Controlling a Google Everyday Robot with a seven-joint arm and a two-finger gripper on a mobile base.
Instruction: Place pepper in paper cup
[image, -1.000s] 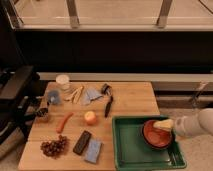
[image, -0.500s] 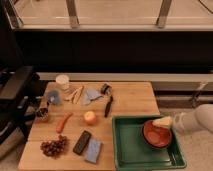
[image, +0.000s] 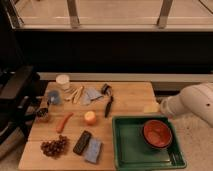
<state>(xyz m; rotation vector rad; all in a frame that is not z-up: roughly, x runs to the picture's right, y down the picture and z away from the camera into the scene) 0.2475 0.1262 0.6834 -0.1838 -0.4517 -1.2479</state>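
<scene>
The pepper, thin and orange-red, lies on the left part of the wooden table. The paper cup, short and cream-white, stands upright at the table's back left corner, beyond the pepper. My gripper comes in from the right on a white arm. It hovers near the table's right edge, just behind the green tray, far from both the pepper and the cup. It stands open and nothing shows in it.
A green tray at the front right holds a red bowl. A round orange fruit, black brush, blue cloth, blue cup, dark tin, grapes, black device and blue sponge are scattered about.
My arm has drawn back from above the red bowl, moving toward the table's back right. The gripper now sits behind the tray. Nothing on the table has moved.
</scene>
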